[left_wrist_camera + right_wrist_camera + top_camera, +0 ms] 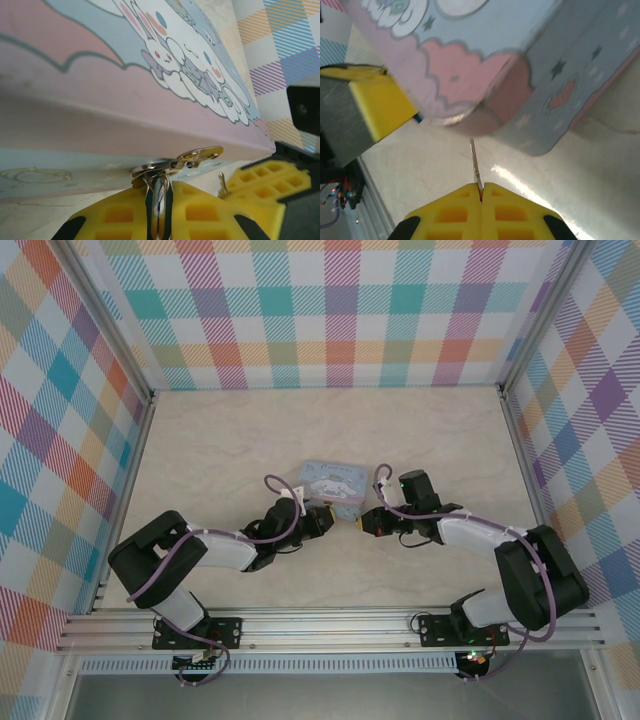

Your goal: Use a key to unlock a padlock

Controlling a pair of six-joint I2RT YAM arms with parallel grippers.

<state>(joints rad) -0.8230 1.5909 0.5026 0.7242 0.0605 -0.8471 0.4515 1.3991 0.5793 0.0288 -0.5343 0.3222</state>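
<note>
- left gripper (326, 515) fingers clamped on the padlock (159, 202); padlock sits by the clasp (200, 156) at the front edge of the tin (150, 115)
- right gripper (481, 192) fingers pinched together on the key (474, 162); key tip near the tin's corner, not touching

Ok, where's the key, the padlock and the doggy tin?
key (475, 162), right wrist view, the middle of its thin metal blade.
padlock (159, 202), left wrist view, its shiny dark middle.
tin (333, 483), top external view, its lid with the white dog.
</note>
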